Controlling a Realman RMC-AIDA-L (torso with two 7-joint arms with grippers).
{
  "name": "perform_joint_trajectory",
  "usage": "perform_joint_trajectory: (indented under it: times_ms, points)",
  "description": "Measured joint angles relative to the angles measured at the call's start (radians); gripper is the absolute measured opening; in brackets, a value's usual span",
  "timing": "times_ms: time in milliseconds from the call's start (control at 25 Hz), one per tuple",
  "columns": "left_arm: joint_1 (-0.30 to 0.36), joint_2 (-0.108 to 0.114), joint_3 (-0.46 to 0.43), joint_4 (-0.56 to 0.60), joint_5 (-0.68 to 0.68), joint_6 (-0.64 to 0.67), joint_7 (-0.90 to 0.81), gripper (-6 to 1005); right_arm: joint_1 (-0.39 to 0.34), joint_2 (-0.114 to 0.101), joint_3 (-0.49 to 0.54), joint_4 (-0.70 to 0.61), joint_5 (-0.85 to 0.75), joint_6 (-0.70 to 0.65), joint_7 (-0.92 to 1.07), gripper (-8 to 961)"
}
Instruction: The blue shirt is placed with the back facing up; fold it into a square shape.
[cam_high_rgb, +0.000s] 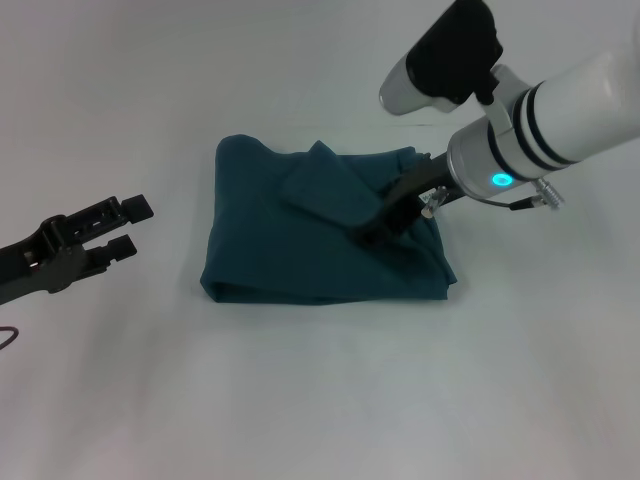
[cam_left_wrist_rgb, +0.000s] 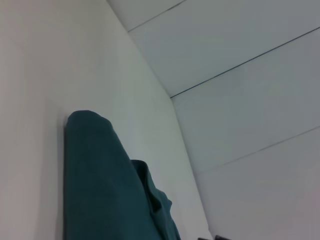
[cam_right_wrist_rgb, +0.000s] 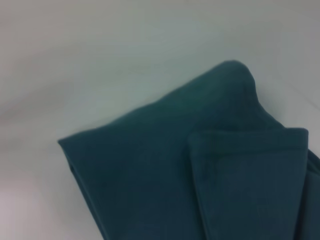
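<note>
The blue shirt (cam_high_rgb: 290, 255) lies folded into a rough square in the middle of the white table, plain side up. A smaller folded flap (cam_high_rgb: 325, 185) rests on its top, toward the far edge. My right gripper (cam_high_rgb: 378, 232) is down on the shirt's right half, at the flap's near corner. The right wrist view shows the shirt (cam_right_wrist_rgb: 145, 175) close up, with the flap's hemmed edge (cam_right_wrist_rgb: 250, 137). My left gripper (cam_high_rgb: 128, 226) hangs open and empty to the left of the shirt, well apart from it. In the left wrist view the shirt (cam_left_wrist_rgb: 95, 180) appears as a rounded fold.
Bare white table (cam_high_rgb: 320, 400) surrounds the shirt on all sides. A dark cable loop (cam_high_rgb: 6, 338) shows at the left edge, under the left arm. A panelled wall (cam_left_wrist_rgb: 240, 100) stands beyond the table.
</note>
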Motion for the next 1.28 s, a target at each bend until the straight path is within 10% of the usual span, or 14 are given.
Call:
perform_joint_trajectory:
  times_ms: [640,1280]
  points:
    - [-0.012,-0.010,0.000,-0.016,-0.023,-0.002,-0.007,914,0.005,0.005,-0.247,0.064,-0.094,0.224,0.131,836]
    - [-0.038,-0.003,0.000,-0.040,-0.027,-0.020,-0.003,914,-0.002,0.002,-0.250,0.051,-0.325,0.314,0.372,836]
